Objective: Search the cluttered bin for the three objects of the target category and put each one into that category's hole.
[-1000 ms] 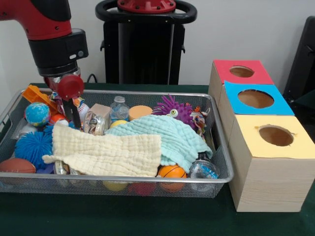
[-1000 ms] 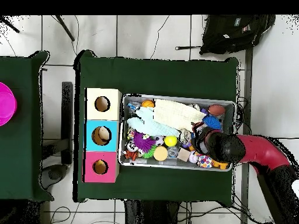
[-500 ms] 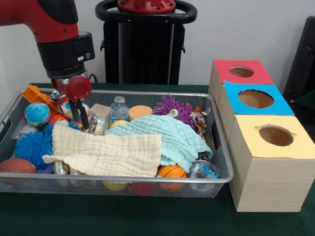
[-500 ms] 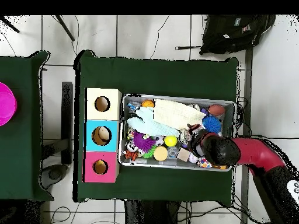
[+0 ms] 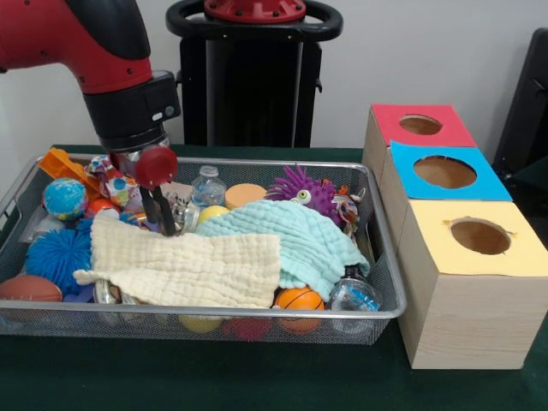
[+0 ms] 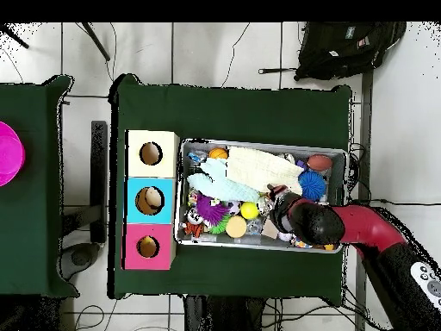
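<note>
tool dips into bin beside clear bottle.

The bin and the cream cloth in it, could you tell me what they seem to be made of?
The bin looks like metal wire mesh, silvery with a shiny rim; you can see through its walls. The cream cloth looks like soft crinkled cotton muslin, matte, judging by its puckered weave.

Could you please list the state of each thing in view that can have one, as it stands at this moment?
gripper: lowered into the bin, tips among the clutter; open or shut cannot be told.
wire bin: full of clutter.
cream cloth: spread flat over objects.
mint cloth: draped, crumpled, over objects.
clear bottle: upright, capped.
red box hole: open.
blue box hole: open.
yellow box hole: open.
</note>
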